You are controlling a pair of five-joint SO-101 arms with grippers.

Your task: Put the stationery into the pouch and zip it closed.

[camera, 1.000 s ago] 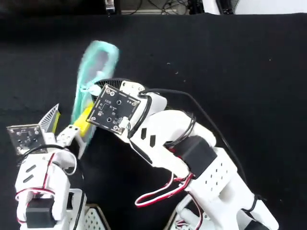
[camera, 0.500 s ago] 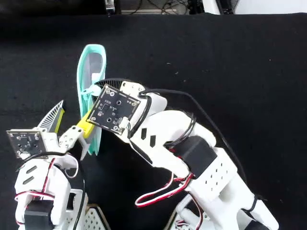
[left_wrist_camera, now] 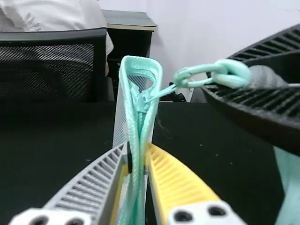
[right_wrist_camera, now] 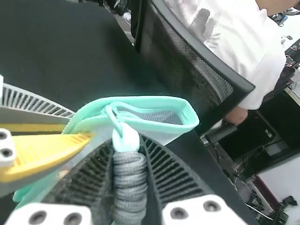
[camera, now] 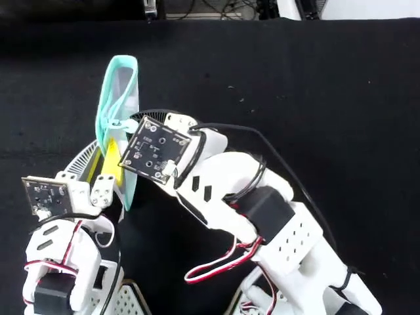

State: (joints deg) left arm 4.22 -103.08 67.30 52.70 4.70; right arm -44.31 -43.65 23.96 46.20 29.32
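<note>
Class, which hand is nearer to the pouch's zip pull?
Right. The right hand holds the zip pull itself; the left hand clamps the pouch, away from the pull.

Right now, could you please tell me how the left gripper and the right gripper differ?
The left gripper has one grey jaw and one yellow, while the right gripper has black ribbed jaws. The left gripper clamps the edge of the mint pouch itself, whereas the right gripper pinches only its zip pull cord. Both are shut, and both hold parts of the same pouch.
</note>
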